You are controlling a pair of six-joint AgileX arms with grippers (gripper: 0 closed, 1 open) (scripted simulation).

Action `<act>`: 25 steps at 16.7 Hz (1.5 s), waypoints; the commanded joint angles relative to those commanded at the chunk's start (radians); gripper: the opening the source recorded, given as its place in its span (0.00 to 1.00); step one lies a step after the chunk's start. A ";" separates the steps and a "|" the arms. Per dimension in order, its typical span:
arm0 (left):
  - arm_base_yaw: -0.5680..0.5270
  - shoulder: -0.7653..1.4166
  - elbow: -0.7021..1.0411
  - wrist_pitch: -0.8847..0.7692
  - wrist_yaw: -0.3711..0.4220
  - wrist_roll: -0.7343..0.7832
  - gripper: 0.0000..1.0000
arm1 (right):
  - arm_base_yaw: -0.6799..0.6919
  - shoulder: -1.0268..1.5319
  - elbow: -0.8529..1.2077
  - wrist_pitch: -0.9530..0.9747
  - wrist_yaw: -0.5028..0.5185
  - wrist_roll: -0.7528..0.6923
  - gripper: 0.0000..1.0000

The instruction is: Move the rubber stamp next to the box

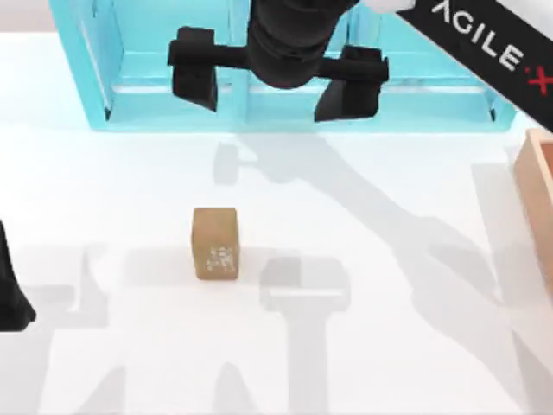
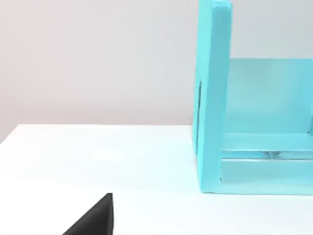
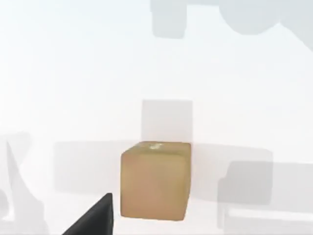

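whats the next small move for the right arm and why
Probably lower the right tool, fingers spread wide, toward the rubber stamp and centre over it. The stamp stands untouched on the white table, well apart from the box at the right edge. The left arm sits at the left edge.

The box (image 1: 537, 203) at three o'clock is cut by the top view's right edge, so a strip of wall and inside is all that can be seen. The turquoise shelf unit (image 1: 294, 104) at twelve o'clock runs off the top edge (its middle is hidden behind the right gripper (image 1: 276, 82)). The left arm (image 1: 10, 290) at nine o'clock is a dark sliver, fingers untellable.
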 joint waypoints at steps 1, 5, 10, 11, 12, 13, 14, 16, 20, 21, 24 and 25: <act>0.000 0.000 0.000 0.000 0.000 0.000 1.00 | 0.026 0.078 0.085 -0.048 0.005 0.027 1.00; 0.000 0.000 0.000 0.000 0.000 0.000 1.00 | 0.105 0.319 0.344 -0.195 0.023 0.110 1.00; 0.000 0.000 0.000 0.000 0.000 0.000 1.00 | 0.140 0.426 0.458 -0.260 0.030 0.147 1.00; 0.000 0.000 0.000 0.000 0.000 0.000 1.00 | 0.140 0.426 0.458 -0.260 0.030 0.147 1.00; 0.000 0.000 0.000 0.000 0.000 0.000 1.00 | 0.140 0.426 0.458 -0.260 0.030 0.147 1.00; 0.000 0.000 0.000 0.000 0.000 0.000 1.00 | 0.140 0.426 0.458 -0.260 0.030 0.147 1.00; 0.000 0.000 0.000 0.000 0.000 0.000 1.00 | 0.135 0.428 0.456 -0.258 0.029 0.146 1.00; 0.000 0.000 0.000 0.000 0.000 0.000 1.00 | 0.136 0.442 0.471 -0.261 0.029 0.144 1.00; 0.000 0.000 0.000 0.000 0.000 0.000 1.00 | 0.132 0.567 0.625 -0.290 0.031 0.140 1.00; 0.000 0.000 0.000 0.000 0.000 0.000 1.00 | 0.130 0.610 0.684 -0.300 0.031 0.138 1.00; 0.000 0.000 0.000 0.000 0.000 0.000 1.00 | 0.123 0.743 0.847 -0.329 0.033 0.130 1.00; 0.000 0.000 0.000 0.000 0.000 0.000 1.00 | 0.120 0.784 0.903 -0.337 0.033 0.127 1.00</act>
